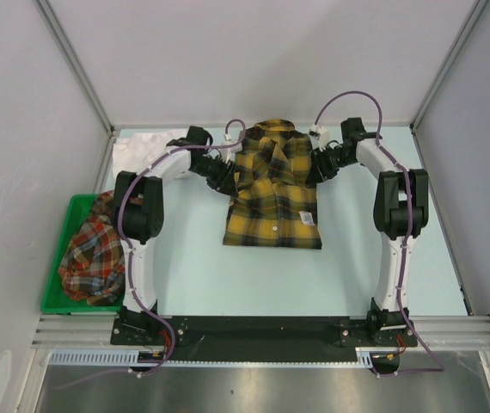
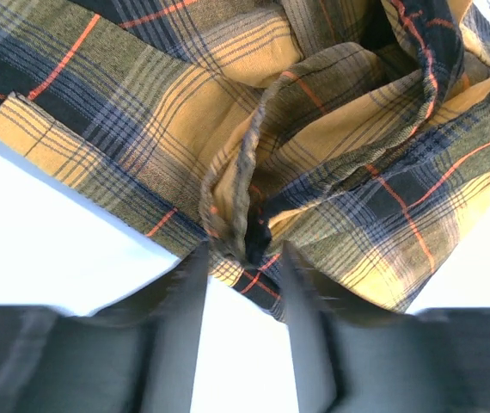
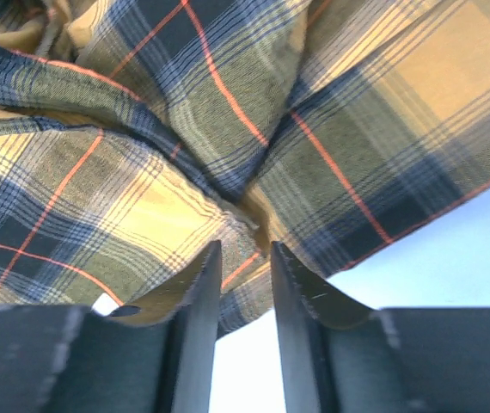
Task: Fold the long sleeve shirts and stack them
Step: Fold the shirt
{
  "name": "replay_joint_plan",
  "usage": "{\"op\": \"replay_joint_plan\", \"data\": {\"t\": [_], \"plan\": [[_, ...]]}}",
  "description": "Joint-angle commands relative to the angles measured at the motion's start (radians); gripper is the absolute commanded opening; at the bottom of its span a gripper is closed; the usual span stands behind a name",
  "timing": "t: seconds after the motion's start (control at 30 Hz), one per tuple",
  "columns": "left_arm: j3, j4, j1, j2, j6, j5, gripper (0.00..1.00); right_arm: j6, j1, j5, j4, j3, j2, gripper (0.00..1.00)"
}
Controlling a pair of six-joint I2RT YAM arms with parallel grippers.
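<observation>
A: Looking first at the yellow-and-black plaid shirt (image 1: pixel 272 194): spread at the middle of the table (image 1: pixel 202 267), collar toward the far wall, hem toward the arm bases, sides drawn in to a rough rectangle.

B: Flanked how?

A: Met at its upper left edge by the left gripper (image 1: pixel 225 176), and at its upper right edge by the right gripper (image 1: pixel 322 165).

B: Clamped on the cloth?

A: Parted, both of them. Seen from the left wrist: standing apart, with a bunched fold right at the fingertips (image 2: pixel 189 301) and bare table showing down the gap. Seen from the right wrist: apart likewise, with the shirt's upper right edge draped at the tips and nothing visibly pinched.

B: And further out?

A: Lying crumpled at the far left corner, partly behind the left arm: the white shirt (image 1: pixel 137 148). Heaped in the green bin (image 1: pixel 56 297) at the table's left edge: the red-orange plaid shirt (image 1: pixel 90 254).
</observation>
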Motion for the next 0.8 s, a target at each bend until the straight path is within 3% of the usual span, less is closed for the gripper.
{"op": "replay_joint_plan", "data": {"t": [0.0,0.1,0.6,0.7,0.73,0.77], "plan": [[0.031,-0.001,0.005,-0.035,-0.010,0.009,0.49,0.010,0.014,-0.016,-0.056,0.018,0.023,0.38],[0.035,0.010,0.002,-0.023,-0.016,0.003,0.51,0.006,0.021,-0.005,-0.038,0.005,0.033,0.43],[0.008,0.057,-0.015,-0.006,-0.059,-0.014,0.61,-0.019,0.031,0.008,-0.062,-0.008,0.062,0.42],[0.003,0.060,-0.015,-0.009,-0.059,-0.014,0.51,-0.011,0.028,-0.028,-0.062,-0.006,0.048,0.24],[0.002,0.059,-0.015,-0.010,-0.059,-0.016,0.48,-0.008,0.026,-0.041,-0.062,-0.008,0.040,0.13],[0.000,0.057,-0.015,-0.021,-0.058,-0.014,0.40,-0.008,0.024,-0.044,-0.061,-0.011,0.033,0.06]]}}
